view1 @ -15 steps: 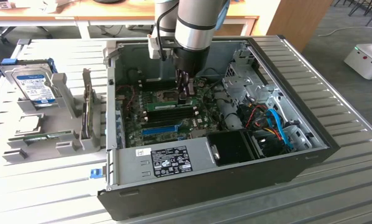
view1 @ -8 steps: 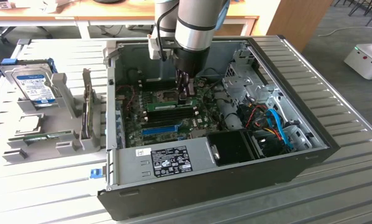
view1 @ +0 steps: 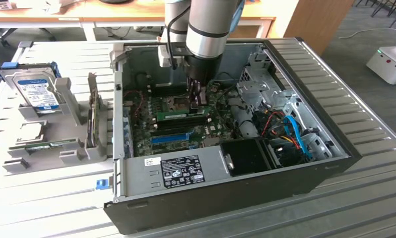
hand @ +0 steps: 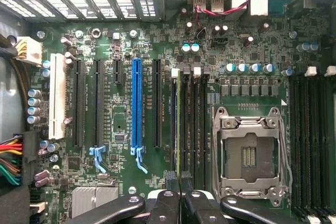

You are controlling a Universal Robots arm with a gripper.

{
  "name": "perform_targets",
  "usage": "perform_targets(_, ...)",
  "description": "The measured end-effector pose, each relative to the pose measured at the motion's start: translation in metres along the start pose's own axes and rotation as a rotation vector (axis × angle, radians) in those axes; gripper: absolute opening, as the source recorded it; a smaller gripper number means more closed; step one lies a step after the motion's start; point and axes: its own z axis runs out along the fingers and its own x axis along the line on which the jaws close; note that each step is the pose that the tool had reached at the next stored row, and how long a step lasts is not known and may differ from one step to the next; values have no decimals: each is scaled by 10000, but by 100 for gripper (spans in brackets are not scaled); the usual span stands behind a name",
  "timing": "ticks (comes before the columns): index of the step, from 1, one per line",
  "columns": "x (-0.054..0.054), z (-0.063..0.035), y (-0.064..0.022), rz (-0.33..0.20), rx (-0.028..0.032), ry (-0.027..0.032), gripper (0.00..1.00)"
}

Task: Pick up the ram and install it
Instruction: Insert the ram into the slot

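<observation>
Jaws nearly shut, pinching ram (hand: 179, 124) by thin edge, upright at motherboard (hand: 157, 40) slot (hand: 175, 74), centre of exterior view — edge-on, likely so contacts meet slot squarely.

Thin green ram (hand: 179, 124) upright, edge-on in motherboard slot

A white, ribbed desk (view1: 357, 198) carries an open black computer case (view1: 251, 193), laid on its side with its inside facing up. Just beside it, toward the exterior view's left, a grey holder rack (view1: 72, 156) rests on the same slatted top. A small blue piece (view1: 102, 184) sits by the case's corner.
</observation>
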Motion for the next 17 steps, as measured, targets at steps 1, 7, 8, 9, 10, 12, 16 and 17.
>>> perform_targets(1, 0, 9, 0, 0, -1, 1, 12)
perform_targets(7, 0, 56, -3, 1, -1, 1, 12)
perform_targets(8, 1, 57, -3, 0, -2, 3, 12)
perform_targets(9, 1, 57, -3, 0, -2, 4, 12)
perform_targets(10, 1, 57, -3, 0, -2, 4, 12)
perform_targets(12, 0, 58, -3, 0, -1, 1, 12)
perform_targets(16, 0, 60, -7, 0, -1, -3, 12)
perform_targets(17, 0, 60, -7, 0, -1, -4, 12)
